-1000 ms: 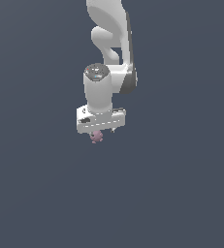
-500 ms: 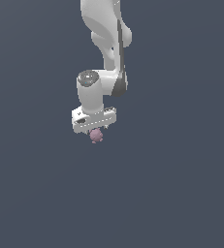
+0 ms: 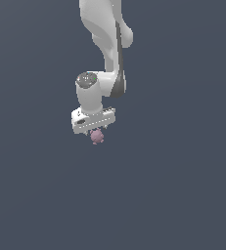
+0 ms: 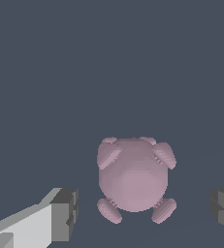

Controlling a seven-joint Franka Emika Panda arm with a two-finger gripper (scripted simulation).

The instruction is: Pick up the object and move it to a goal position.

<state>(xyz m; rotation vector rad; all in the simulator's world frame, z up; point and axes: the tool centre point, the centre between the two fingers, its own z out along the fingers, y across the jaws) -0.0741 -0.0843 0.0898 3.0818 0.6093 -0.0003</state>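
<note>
The object [image 3: 97, 137] is a small dusty-pink roundish lump with little knobs. In the exterior view it sits just below the white gripper bar. My gripper [image 3: 95, 131] hangs straight over it. In the wrist view the object [image 4: 134, 180] lies between my two dark fingertips [image 4: 65, 219], with a clear gap on each side. The gripper [image 4: 145, 216] is open and does not touch the object.
The ground is a plain dark blue-grey surface [image 3: 183, 195] in both views. No other objects, containers or edges show. The white arm [image 3: 107, 44] rises above the gripper.
The arm has shifted towards the exterior view's left and the wrist has turned a little. The object stays in about the same place under the gripper.
</note>
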